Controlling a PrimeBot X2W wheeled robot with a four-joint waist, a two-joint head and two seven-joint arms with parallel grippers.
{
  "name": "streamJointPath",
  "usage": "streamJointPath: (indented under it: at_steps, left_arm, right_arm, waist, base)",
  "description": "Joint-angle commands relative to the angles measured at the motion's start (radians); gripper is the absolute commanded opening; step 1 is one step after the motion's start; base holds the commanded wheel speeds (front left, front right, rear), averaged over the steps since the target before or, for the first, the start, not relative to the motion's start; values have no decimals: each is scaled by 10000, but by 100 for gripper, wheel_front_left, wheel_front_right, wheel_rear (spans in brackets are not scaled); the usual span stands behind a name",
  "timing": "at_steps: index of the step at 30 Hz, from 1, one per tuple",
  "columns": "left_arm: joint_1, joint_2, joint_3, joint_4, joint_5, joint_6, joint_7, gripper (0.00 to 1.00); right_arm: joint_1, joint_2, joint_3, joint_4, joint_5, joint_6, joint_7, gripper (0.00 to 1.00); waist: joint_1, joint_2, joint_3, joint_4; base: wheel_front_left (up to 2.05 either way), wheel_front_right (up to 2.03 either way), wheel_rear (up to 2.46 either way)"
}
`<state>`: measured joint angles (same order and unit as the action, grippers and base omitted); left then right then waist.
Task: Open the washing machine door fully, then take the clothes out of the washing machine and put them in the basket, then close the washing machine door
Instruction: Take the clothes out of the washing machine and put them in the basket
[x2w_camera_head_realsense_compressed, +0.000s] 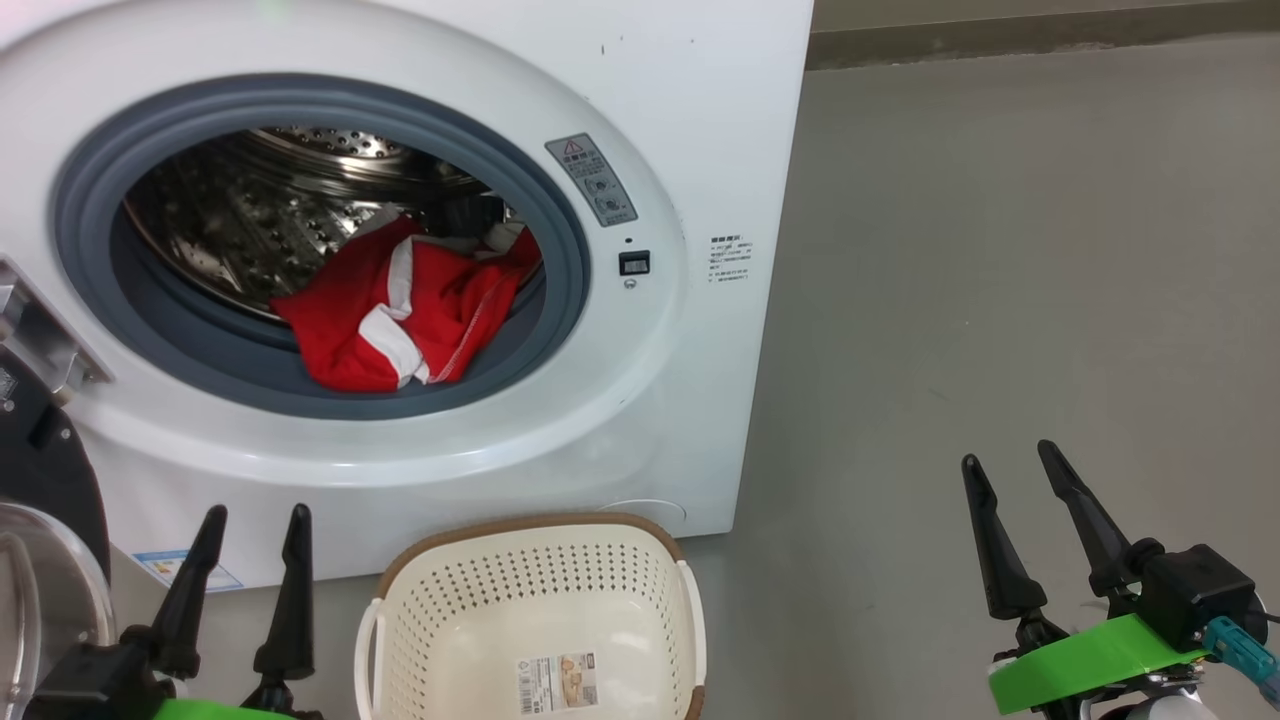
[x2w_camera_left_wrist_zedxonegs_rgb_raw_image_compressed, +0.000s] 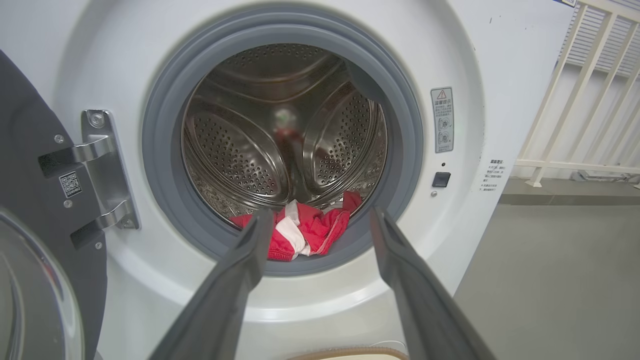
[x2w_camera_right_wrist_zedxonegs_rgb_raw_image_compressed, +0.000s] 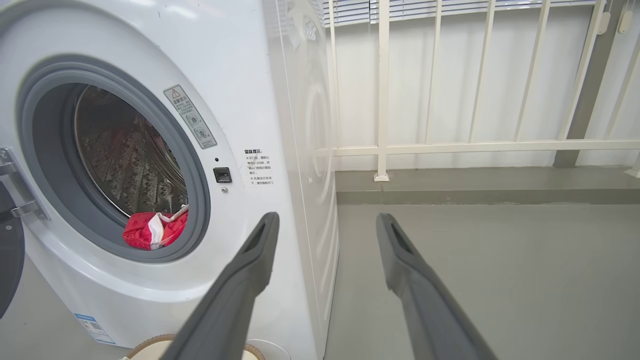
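1. The floor (x2w_camera_head_realsense_compressed: 1000, 250) is grey, smooth and plain.
2. The washer (x2w_camera_head_realsense_compressed: 690, 120) stands on it, at the left in the head view.
3. The basket (x2w_camera_head_realsense_compressed: 560, 590) stands on the floor just in front of the washer.
4. A white railing (x2w_camera_right_wrist_zedxonegs_rgb_raw_image_compressed: 382, 125) rises from a low grey step (x2w_camera_right_wrist_zedxonegs_rgb_raw_image_compressed: 475, 182) behind.

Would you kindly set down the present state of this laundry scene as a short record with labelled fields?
washing machine door: swung open, hinged on the left side in the head view
washing machine: drum exposed
clothes: red and white, at the drum's front, partly on the grey ring
basket: on the floor before the machine, no clothes in it
left pincer: open, holding nothing
right pincer: open, holding nothing, over the floor
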<state>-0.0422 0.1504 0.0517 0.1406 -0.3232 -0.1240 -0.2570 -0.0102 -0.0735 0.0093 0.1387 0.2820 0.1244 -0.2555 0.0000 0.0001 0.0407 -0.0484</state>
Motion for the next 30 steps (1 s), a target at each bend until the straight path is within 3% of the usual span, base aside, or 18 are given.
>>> streamJointPath:
  at_steps: [1, 15, 30]
  left_arm:
    - [-411, 217, 357, -186, 125, -59, -47, 100]
    - [-567, 116, 350, -128, 158, -64, -47, 100]
    - [-2367, -227, 328, 560, 629, -28, -47, 100]
  right_arm:
    - [-443, -103, 230, -216, -31, 63, -63, 100]
    - [-493, -188, 273, -269, -88, 63, -63, 100]
    - [-1127, -406, 377, -447, -202, 63, -63, 100]
  waist:
    - [0, -1, -22, 27]
    - [0, -1, 124, 191]
    - [0, -1, 1601, 392]
  base:
    - [0, 0, 0]
    - [0, 0, 0]
    - [0, 0, 0]
